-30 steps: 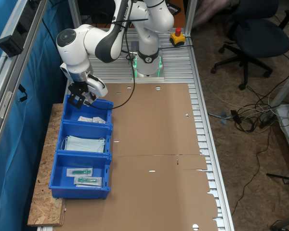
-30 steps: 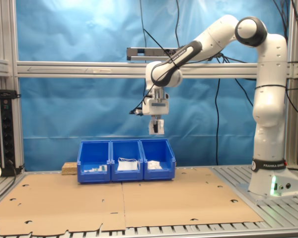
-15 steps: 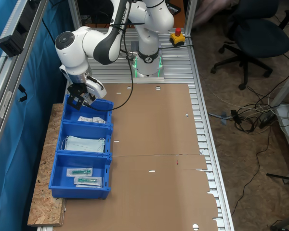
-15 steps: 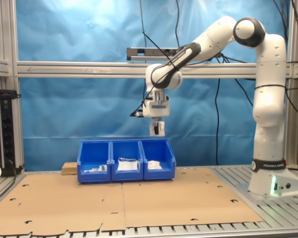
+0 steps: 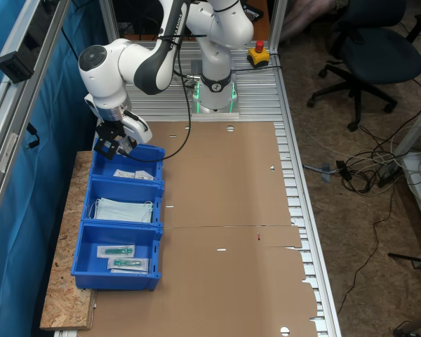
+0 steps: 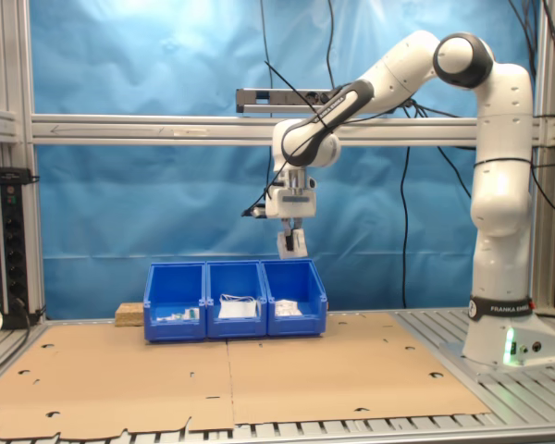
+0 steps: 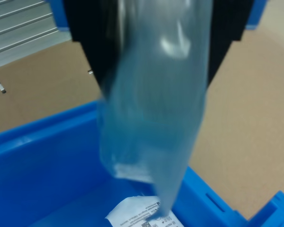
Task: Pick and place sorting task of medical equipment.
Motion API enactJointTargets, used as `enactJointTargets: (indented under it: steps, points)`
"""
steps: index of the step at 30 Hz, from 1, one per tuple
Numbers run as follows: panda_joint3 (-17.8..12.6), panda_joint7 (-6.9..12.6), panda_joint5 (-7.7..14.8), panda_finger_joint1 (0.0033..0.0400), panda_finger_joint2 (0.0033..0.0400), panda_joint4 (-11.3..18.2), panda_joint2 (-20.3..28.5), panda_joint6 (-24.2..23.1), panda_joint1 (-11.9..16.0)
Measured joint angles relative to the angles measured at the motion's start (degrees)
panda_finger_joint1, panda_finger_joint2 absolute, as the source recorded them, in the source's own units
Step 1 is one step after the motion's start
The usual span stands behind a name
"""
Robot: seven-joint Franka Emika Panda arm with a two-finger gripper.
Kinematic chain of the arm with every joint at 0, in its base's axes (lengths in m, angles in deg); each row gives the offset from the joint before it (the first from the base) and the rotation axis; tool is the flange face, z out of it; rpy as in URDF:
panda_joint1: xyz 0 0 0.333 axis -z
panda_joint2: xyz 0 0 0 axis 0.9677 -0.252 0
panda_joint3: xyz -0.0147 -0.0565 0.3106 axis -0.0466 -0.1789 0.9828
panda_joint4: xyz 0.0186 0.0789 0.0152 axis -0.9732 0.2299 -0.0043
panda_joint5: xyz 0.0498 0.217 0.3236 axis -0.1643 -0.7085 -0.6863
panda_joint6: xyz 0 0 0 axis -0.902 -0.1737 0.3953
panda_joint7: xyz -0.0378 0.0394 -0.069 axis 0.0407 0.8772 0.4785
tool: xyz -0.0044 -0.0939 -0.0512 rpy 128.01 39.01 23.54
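Note:
My gripper (image 5: 109,145) hangs above the blue bin (image 5: 156,154) nearest the robot's base, over its edge by the blue curtain. In the wrist view the gripper (image 7: 156,85) is opening on a pale, blurred flat sachet (image 7: 151,118), the medical equipment, which dangles from the black fingers (image 7: 92,42). Other white sachets (image 5: 134,174) lie in the bin below, one showing print (image 7: 141,216) in the wrist view. In the second exterior view the gripper (image 6: 293,244) is well above the bin (image 6: 294,314) at the row's right end.
Three blue bins stand in a row on a chipboard slab. The middle bin holds pale blue face masks (image 5: 123,209), and the bin farthest from the base holds clear packets with green parts (image 5: 123,257). Brown cardboard (image 5: 224,210) covers the table. An office chair (image 5: 375,49) stands off the table.
The gripper has drifted a little toward the first exterior view's left, toward the curtain, staying above the same bin with the sachet between its opening fingers. The bins and their contents have not moved.

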State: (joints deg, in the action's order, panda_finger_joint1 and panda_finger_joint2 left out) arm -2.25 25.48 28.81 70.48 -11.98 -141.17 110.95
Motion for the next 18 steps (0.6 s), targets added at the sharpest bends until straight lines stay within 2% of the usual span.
enactJointTargets:
  steps: [3,4,12,13,17,18]
  points:
    - [-0.11,0.00,0.00,0.0086,0.0086,0.00,0.00,-0.26,0.00]
    - [-0.13,0.00,0.00,0.0181,0.0181,0.00,0.00,-0.30,0.00]
    - [-0.20,0.00,0.00,0.0181,0.0181,0.00,-0.01,-0.50,0.00]
    - [-0.20,0.00,0.00,0.0330,0.0330,0.00,-0.01,-0.51,0.00]
    - [-0.20,0.00,0.00,0.0330,0.0330,-0.02,-0.01,-0.53,-0.04]
    - [-0.16,0.00,0.00,0.0386,0.0386,-0.09,0.00,-0.54,-0.12]
